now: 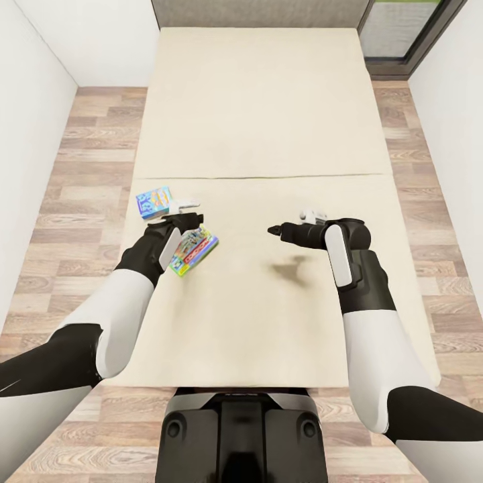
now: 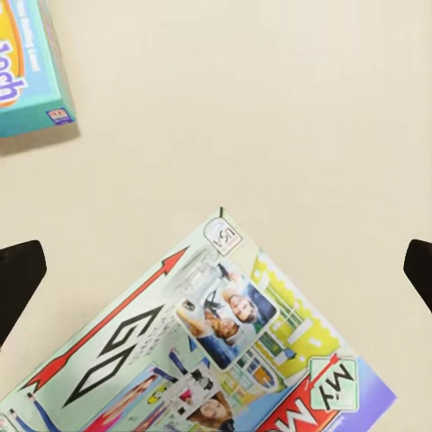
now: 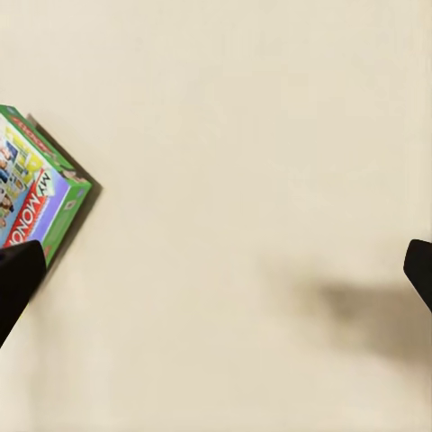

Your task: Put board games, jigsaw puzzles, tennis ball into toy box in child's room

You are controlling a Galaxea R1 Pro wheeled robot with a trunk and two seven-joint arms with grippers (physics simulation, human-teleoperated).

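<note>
Two board games lie on the cream bed (image 1: 268, 121) near its left edge. The light blue board game (image 1: 153, 202) (image 2: 27, 72) is the farther one. The green, multicoloured "My Monopoly" board game (image 1: 196, 249) (image 2: 225, 360) (image 3: 36, 198) lies slanted, closer to me. My left gripper (image 1: 190, 209) (image 2: 216, 279) hovers open over that box's far corner, fingers spread wide and holding nothing. Above bare mattress in the middle of the bed, my right gripper (image 1: 290, 225) (image 3: 216, 274) is open and empty, pointing left toward the Monopoly box. The toy box and table are out of view.
Wood-plank floor (image 1: 80, 174) runs down both sides of the bed between white walls (image 1: 33, 134). A dark-framed door or window (image 1: 402, 27) stands at the far right corner. My base (image 1: 241, 436) is against the bed's near edge.
</note>
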